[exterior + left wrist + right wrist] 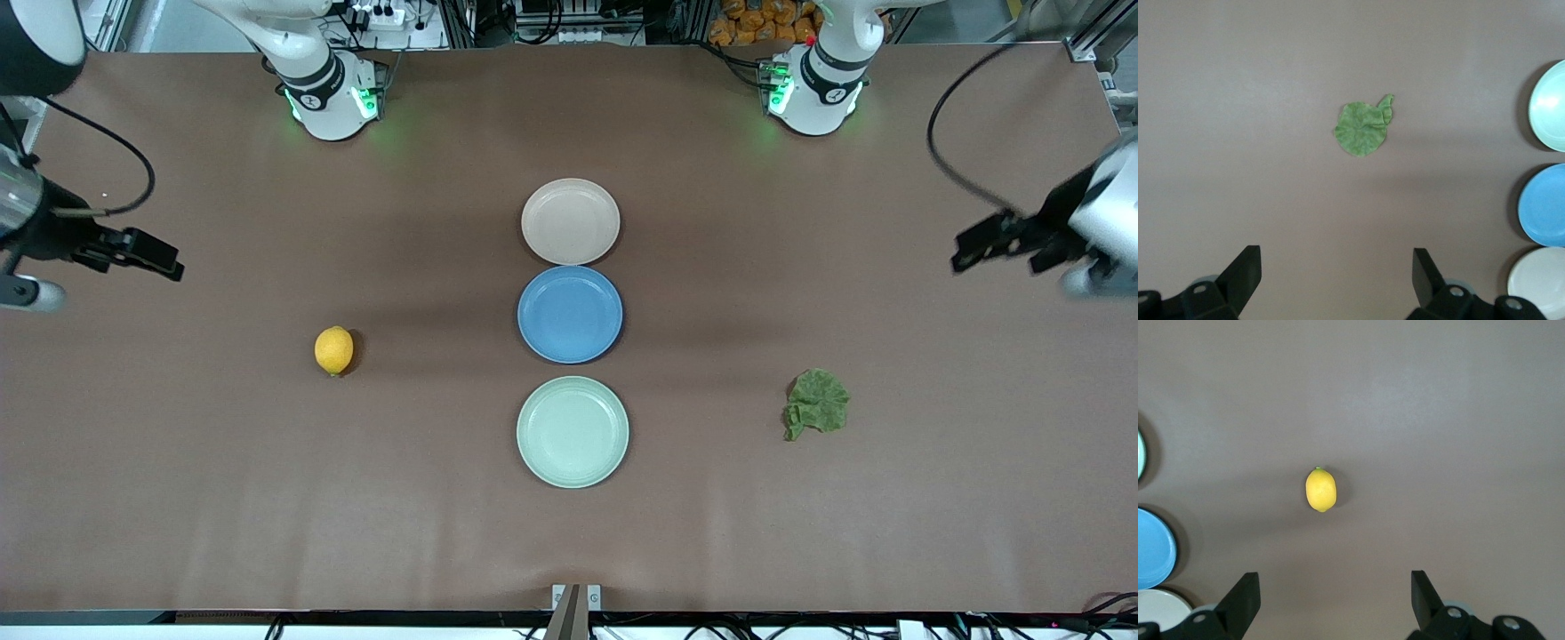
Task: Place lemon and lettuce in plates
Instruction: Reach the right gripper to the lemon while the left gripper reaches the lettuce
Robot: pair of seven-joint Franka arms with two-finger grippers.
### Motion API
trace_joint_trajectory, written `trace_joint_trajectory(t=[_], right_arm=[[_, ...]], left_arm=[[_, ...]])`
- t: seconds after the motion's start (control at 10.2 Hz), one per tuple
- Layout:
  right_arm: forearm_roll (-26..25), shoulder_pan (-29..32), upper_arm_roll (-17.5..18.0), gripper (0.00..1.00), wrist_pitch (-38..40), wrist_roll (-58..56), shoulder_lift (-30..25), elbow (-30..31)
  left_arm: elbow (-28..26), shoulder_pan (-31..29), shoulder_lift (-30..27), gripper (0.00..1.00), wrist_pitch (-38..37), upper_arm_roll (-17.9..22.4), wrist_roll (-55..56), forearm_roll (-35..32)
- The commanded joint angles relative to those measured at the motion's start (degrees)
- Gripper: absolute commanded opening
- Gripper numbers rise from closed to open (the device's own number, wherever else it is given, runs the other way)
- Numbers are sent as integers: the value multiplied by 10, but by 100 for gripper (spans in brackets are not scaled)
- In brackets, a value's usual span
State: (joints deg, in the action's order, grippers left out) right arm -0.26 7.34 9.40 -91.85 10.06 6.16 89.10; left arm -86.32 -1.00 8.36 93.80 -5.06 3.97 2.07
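Three plates in a row at the middle of the brown counter [800,533], running from the robot bases toward the front camera: beige-pink plate [570,221] farthest from the camera, blue plate [570,314] in the middle with its rim touching or nearly touching the beige-pink one, mint-green plate [573,431] nearest the camera and just apart from the blue. All three are bare

Lemon [333,349]: lying on the counter toward the right arm's end, well apart from the plates, roughly level with the blue plate's nearer rim. In the right wrist view it appears alone on the counter surface, ahead of the spread fingers

Lettuce [817,403]: a crumpled green leaf flat on the counter toward the left arm's end, well apart from the plates, about level with the mint-green plate and slightly nearer the camera than the lemon

Left gripper [996,238]: raised over the left arm's end of the counter, above bare surface, clear of the lettuce; jaws released, holding nothing, the two fingers [1241,273] wide apart in the left wrist view

Right gripper [147,252]: raised over the right arm's end of the counter, above bare surface, clear of the lemon; jaws released and empty, fingers [1241,600] likewise spread
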Motion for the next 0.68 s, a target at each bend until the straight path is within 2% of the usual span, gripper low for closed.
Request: trace_joint_trajectory(t=[0.0,0.39,0.59], right_arm=[[-4,7,7,100,-54,-2,32,56],[-1,-5,9,100,-97,-3,120,76],[0,-15,10,100,-160,-2,142,123]], left_arm=[[-28,-5,49,100,56,-3,-11,-3],[-28,1,172,100,141,-2,-9,-9],[-28,14,205,100,167,-2,7,-32]])
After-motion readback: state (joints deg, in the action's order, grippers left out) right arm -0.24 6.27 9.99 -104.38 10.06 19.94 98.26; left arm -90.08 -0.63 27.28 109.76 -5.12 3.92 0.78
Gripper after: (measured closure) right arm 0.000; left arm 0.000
